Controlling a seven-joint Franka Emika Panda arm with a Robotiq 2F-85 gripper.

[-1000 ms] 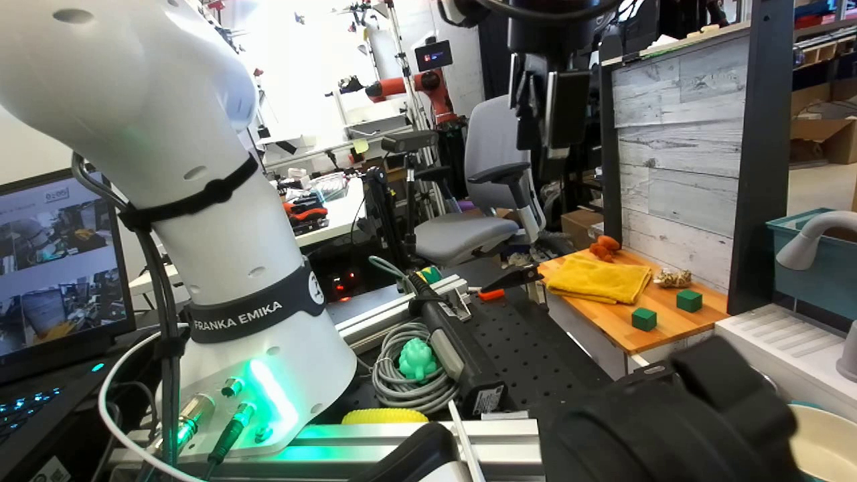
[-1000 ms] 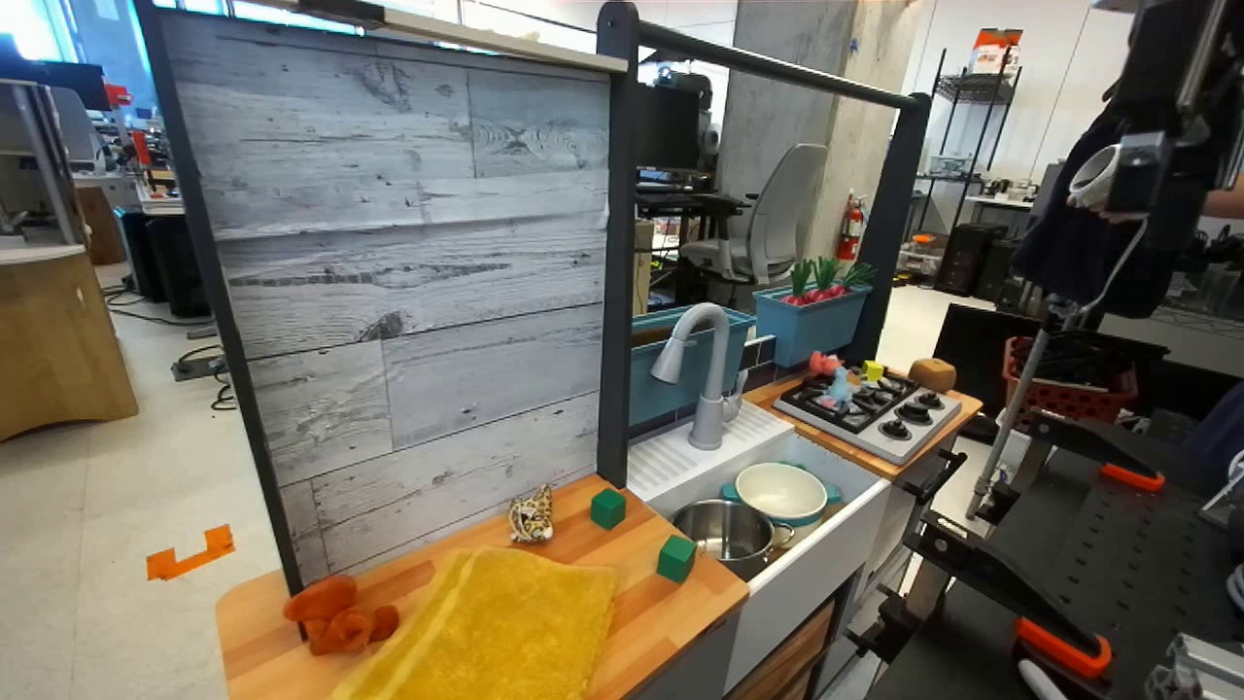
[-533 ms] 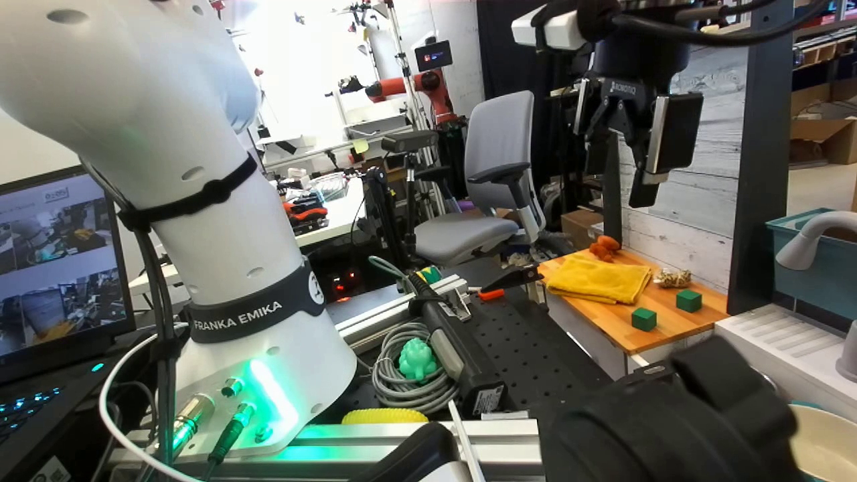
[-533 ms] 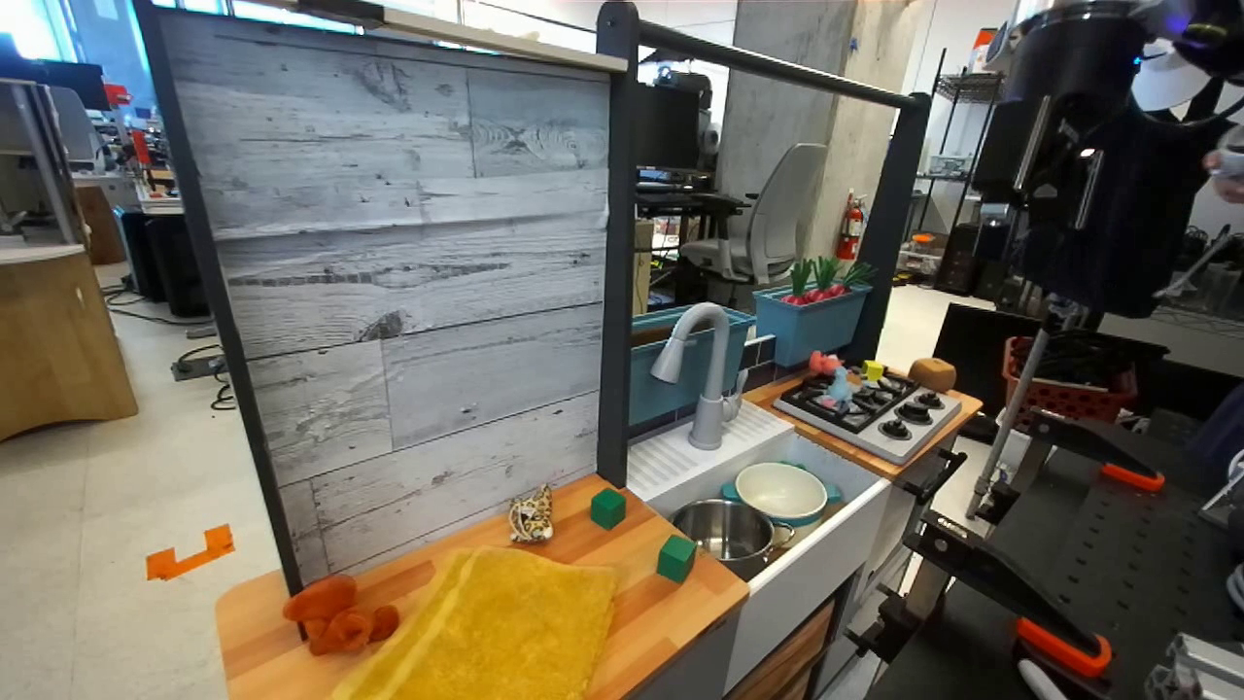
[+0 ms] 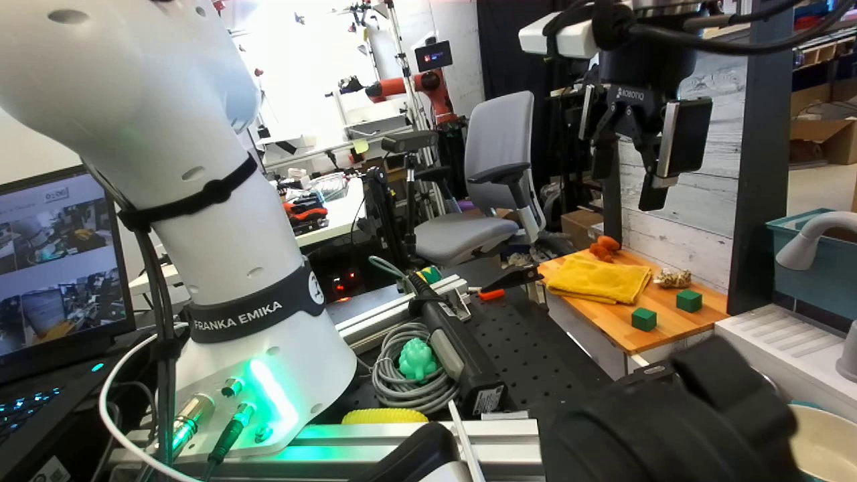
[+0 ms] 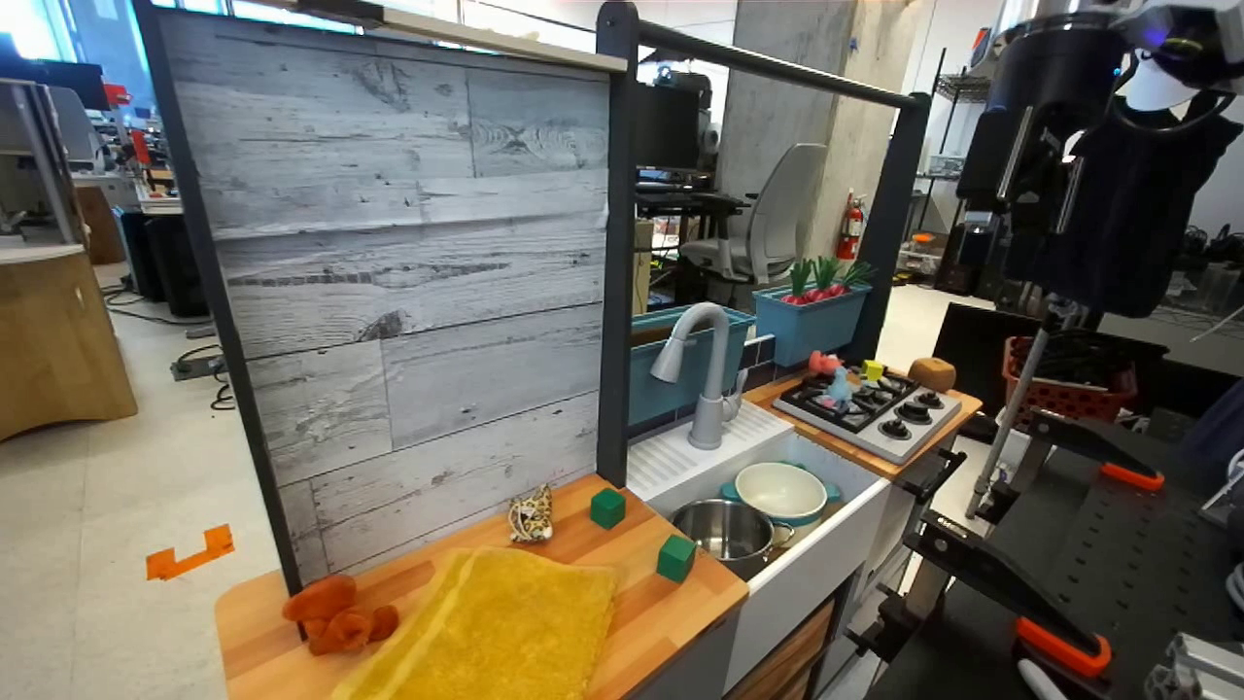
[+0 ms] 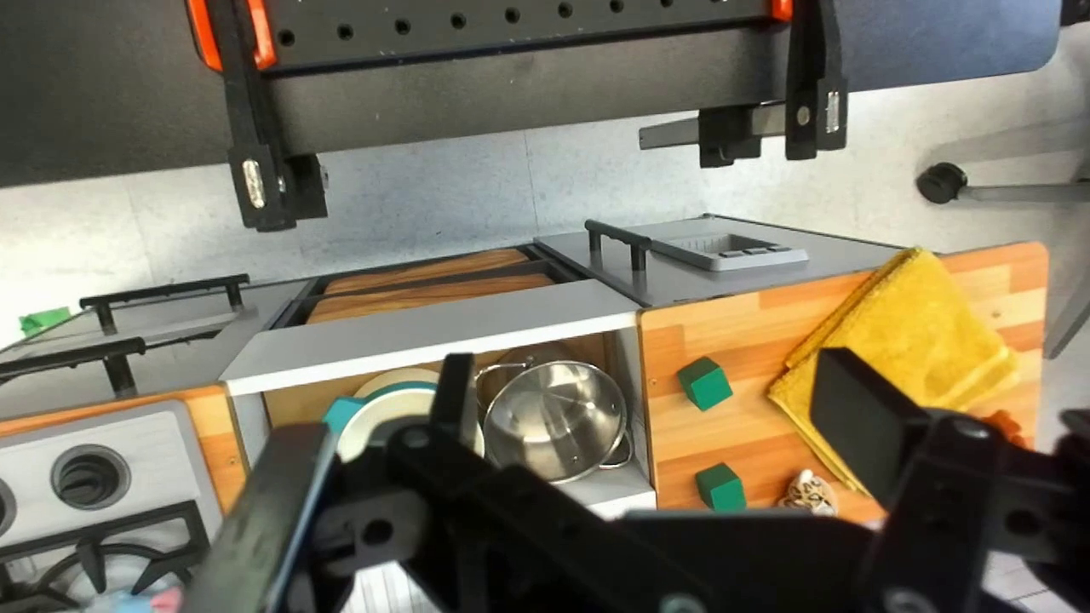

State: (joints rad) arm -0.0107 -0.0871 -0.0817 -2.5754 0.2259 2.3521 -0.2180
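Pincer: since a second ago it has moved rightward in an exterior view, from in front of the chair to in front of the wood panel; released, fingers spread, well above the counter.
Orange toy: one, at the counter's left end, by the panel's foot.
Yellow cloth: one, folded, a corner reaching the front edge in the wrist view.
Spotted toy: one, near the panel.
Green cubes: two, apart, at the counter's right end near the sink; one toward the panel, one toward the front edge.
Sink: holds one metal pot and, just beside it, one cream-lined bowl.
Planter boxes: two, along the back; the right one holds three radishes.
Stove: three small toys on it, pink, light blue, yellow.
Black bench: two clamps on its edge; a strip of floor separates it from the counter.
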